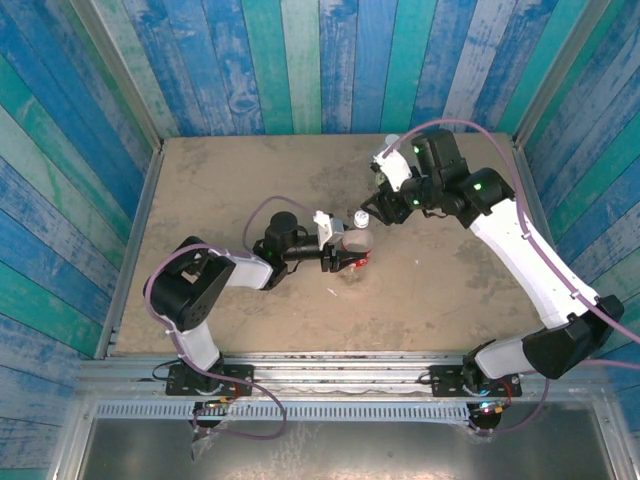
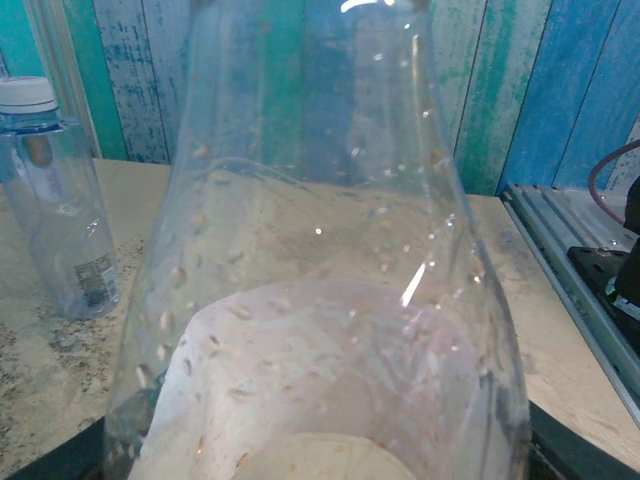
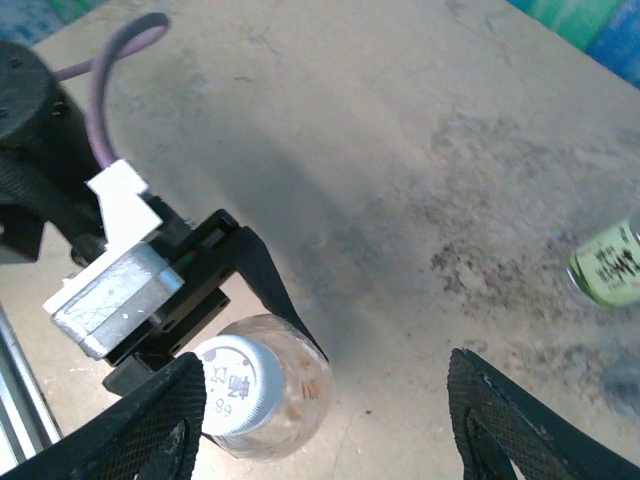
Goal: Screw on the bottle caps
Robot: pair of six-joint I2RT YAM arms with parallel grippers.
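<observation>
The cap (image 3: 235, 385) that matters is sitting on the neck of the red-labelled bottle (image 3: 300, 395), which stands upright, neck straight up, roughly mid-worktop (image 1: 230, 180). I can't tell from here if it's threaded down or just resting there. The left claw (image 1: 345, 252) is closed round the bottle's body from the side, holding it steady. The right claw (image 3: 325, 360) hangs just above, spread wide with nothing in it, so it isn't gripping anything. Here's the bit that counts: looking down past its fingers (image 3: 165, 425), the cap isn't centred in the gap. It sits off toward 9 o'clock, right beside one finger, with the other well away at 3 o'clock. From overhead the cap lies about 8 o'clock from the right claw. That's the free arm, so my guess is it has to slide over, line up on the bottle's vertical axis, then pinch and twist. Further out, the left wrist view has a bluish bottle (image 2: 60, 220) at 9 o'clock with a white cap (image 2: 25, 95) on it. The right wrist view has a green-labelled bottle (image 3: 608, 265) at 3 o'clock.
</observation>
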